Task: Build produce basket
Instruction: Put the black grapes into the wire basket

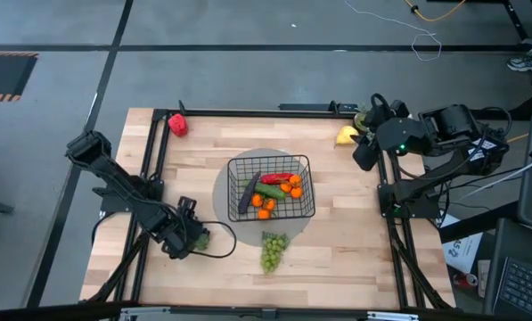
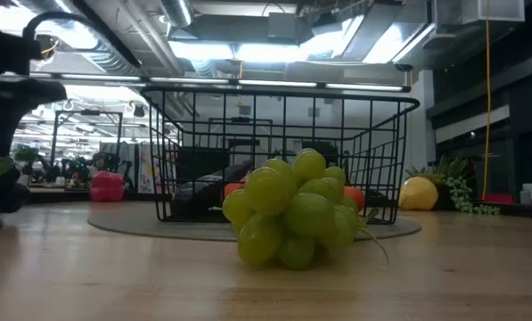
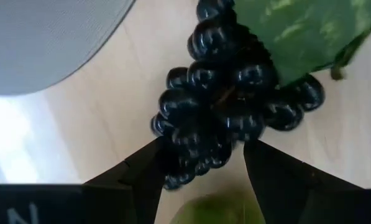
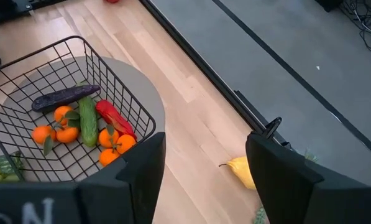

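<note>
Wooden tabletop (image 1: 337,223) with a grey round mat (image 1: 223,183) in the middle, and on that mat you've got the basket (image 1: 272,187), roughly dead centre.

Inside it you can count one eggplant (image 4: 66,96), one cucumber (image 4: 87,121), one red chili (image 4: 114,118) and several oranges (image 4: 66,134), at least five, though the wire hides bits of them so don't hold me to it. Outside the basket: one bunch of green grapes (image 2: 292,214) just off the mat's near edge, one red pepper (image 1: 177,124) at the far left corner, one yellow pear (image 1: 347,135) near the far right corner.

Your left gripper (image 3: 201,171) is down at the near left of the table, jaws partly apart with a bunch of dark purple grapes (image 3: 232,99) sitting between the fingertips. They look open near the lower end of the bunch. A green leaf (image 3: 303,31) covers part of it, and something round and green is cut off between the fingers, can't tell what.

Your right gripper (image 4: 201,168) hangs above the far right edge near the pear, jaws apart, nothing in them.
</note>
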Robot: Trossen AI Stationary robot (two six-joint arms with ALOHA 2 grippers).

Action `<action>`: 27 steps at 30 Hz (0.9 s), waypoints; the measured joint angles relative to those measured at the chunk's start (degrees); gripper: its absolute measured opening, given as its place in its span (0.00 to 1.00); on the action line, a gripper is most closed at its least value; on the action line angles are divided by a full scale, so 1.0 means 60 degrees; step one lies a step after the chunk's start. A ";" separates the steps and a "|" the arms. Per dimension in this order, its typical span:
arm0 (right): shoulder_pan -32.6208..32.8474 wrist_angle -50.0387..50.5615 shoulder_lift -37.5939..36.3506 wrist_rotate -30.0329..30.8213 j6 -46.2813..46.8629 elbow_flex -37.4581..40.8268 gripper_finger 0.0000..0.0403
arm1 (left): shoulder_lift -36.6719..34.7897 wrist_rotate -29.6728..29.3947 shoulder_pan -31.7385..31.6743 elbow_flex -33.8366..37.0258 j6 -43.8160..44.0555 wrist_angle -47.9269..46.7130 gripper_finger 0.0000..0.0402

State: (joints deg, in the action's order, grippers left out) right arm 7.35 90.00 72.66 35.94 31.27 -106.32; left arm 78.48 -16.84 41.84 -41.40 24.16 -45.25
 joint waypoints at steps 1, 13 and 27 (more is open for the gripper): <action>0.0000 0.0000 0.0000 0.0000 0.0002 0.0000 0.55 | 0.0000 -0.0004 -0.0028 0.0143 -0.0109 0.0276 0.52; 0.0000 0.0004 -0.0004 0.0000 0.0243 0.0000 0.55 | -0.0015 0.0084 -0.0513 0.1049 -0.0055 0.2299 0.51; 0.0000 0.0002 -0.0004 0.0000 0.0232 0.0000 0.55 | -0.0130 0.1633 -0.0510 0.0756 0.0444 0.2630 0.10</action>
State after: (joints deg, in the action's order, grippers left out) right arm 7.35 90.01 72.64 35.94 32.67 -106.32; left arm 77.70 -7.04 38.78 -36.87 26.83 -29.47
